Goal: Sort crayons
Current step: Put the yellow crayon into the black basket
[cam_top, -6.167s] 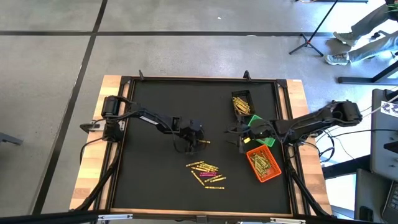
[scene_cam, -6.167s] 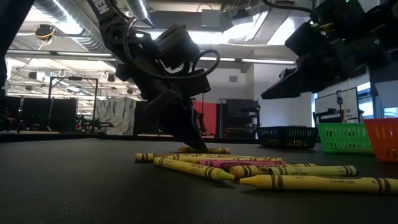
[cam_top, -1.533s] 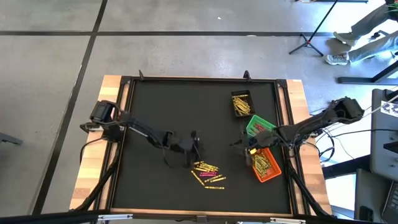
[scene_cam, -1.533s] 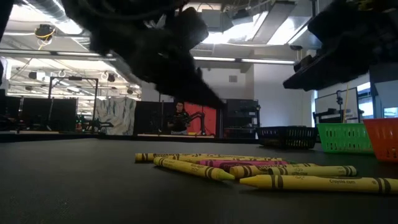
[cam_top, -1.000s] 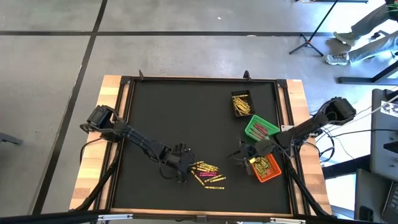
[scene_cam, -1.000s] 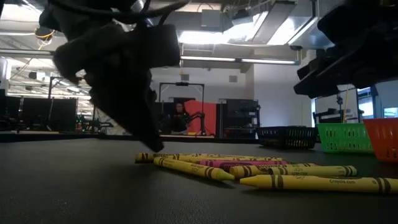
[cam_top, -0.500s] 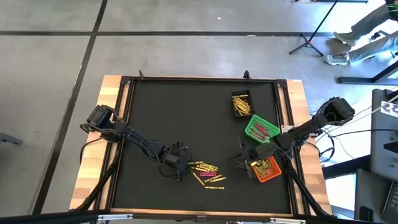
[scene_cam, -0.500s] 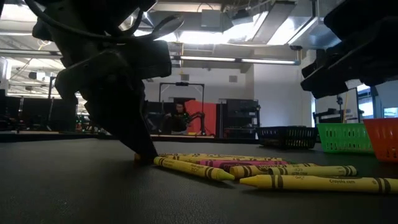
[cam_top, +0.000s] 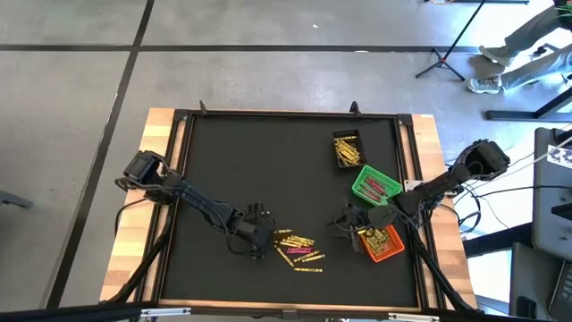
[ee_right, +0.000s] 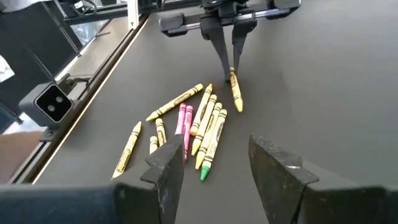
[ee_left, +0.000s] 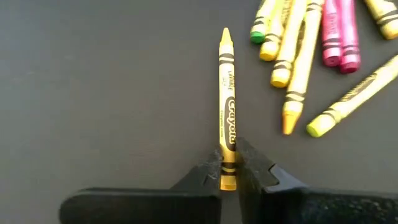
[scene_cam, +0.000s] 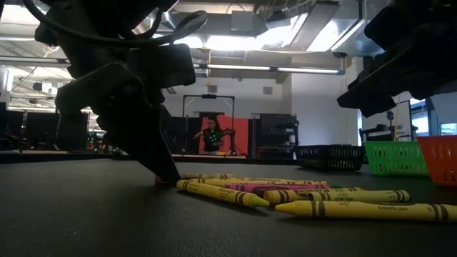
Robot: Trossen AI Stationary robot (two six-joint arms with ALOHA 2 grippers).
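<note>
The left gripper [ee_left: 229,167] is pinched on the flat end of a yellow crayon [ee_left: 227,106], which lies vertical in the left wrist frame, tip toward the top edge. The other crayons [cam_top: 299,250] lie scattered at lower centre of the high view. The right gripper [ee_right: 211,158] hovers with its fingers apart, holding nothing.

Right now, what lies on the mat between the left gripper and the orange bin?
The loose pile of crayons, yellow with a few pink, then bare black mat up to the orange bin. The high view shows it; the left gripper pinches one yellow crayon.

Loose crayons [cam_top: 298,249] lie on the mat [cam_top: 232,161], near front centre. Left gripper [cam_top: 265,236] at their left edge, pinching one crayon [ee_left: 227,121]. Three bins [cam_top: 368,210] stand in a row to the right; right gripper [cam_top: 350,227] hangs beside the nearest.
</note>
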